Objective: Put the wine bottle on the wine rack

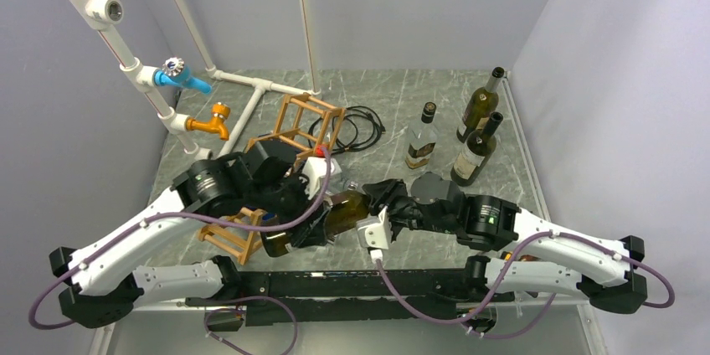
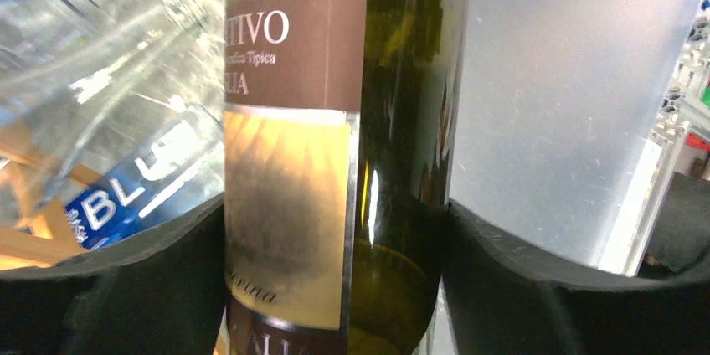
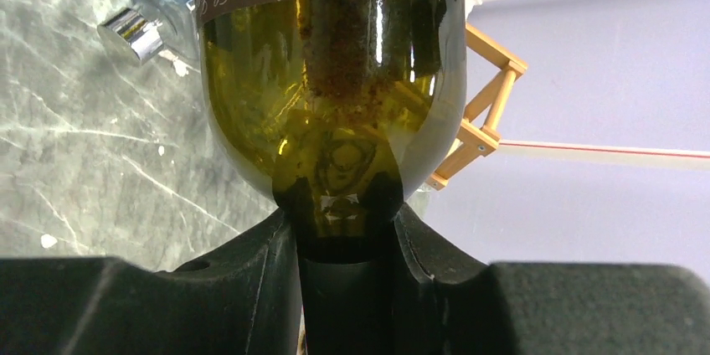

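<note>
The wine bottle [image 1: 339,211], dark olive green with a brown and cream label, lies level above the table between both arms. My left gripper [image 1: 297,217] is opening around its body; in the left wrist view the black fingers [image 2: 151,271] are on both sides of the bottle [image 2: 402,120]. My right gripper [image 1: 368,204] is shut on its neck, just below the shoulder [image 3: 335,54]. A wine rack [image 1: 306,125] of orange-brown sticks stands behind. Its near end lies under the left arm, and rack sticks [image 3: 486,95] show past the bottle's base.
A clear bottle with a blue label [image 2: 142,192] and silver cap [image 3: 134,33] lies by the rack. Three upright bottles [image 1: 423,137] [image 1: 481,104] [image 1: 475,150] stand at the back right. A black cable [image 1: 356,125] lies behind the rack. White pipes with a blue tap [image 1: 180,79] and an orange tap [image 1: 213,120] line the left.
</note>
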